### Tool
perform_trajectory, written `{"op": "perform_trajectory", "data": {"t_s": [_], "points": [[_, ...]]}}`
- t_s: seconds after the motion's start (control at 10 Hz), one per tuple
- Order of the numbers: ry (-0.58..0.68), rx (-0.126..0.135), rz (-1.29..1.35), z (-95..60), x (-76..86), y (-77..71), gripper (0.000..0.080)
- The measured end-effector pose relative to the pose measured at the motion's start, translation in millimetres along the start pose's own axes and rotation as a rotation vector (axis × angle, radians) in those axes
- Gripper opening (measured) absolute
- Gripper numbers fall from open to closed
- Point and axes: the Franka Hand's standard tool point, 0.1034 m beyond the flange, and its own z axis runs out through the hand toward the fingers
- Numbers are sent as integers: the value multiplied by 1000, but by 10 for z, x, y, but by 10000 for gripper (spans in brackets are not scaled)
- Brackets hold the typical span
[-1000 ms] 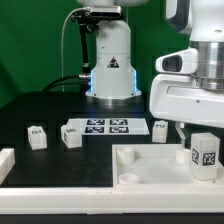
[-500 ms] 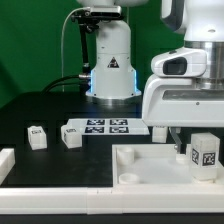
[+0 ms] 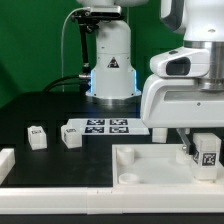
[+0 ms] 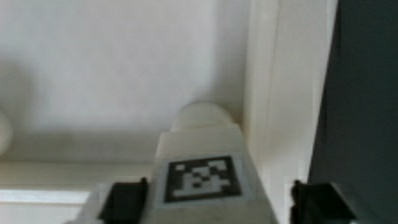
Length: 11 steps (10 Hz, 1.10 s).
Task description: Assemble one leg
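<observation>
While the gripper [image 3: 203, 152] hangs low at the right of the exterior view with its fingers [image 4: 125, 200] open around the leg [image 3: 207, 155], that tagged post stands upright over the tabletop [image 3: 140, 165]. It looks like the grasping step. Next, I'd guess, the leg must be lined up with a corner hole and pressed or twisted home.

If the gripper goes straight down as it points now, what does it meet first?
Probably the white tabletop: the gripper is open around the leg over it, so the fingertips would likely touch first. The remaining gap is unclear.
</observation>
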Motion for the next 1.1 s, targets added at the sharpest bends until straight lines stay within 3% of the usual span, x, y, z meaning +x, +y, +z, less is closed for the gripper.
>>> {"op": "perform_trajectory", "data": {"t_s": [0.1, 0.4, 0.7, 1.1], "points": [[0, -1, 1, 0, 2, 13, 291], [1, -1, 109, -4, 2, 0, 291], [15, -29, 640, -20, -1, -30, 291], [19, -28, 1155, 12, -7, -51, 292]]}}
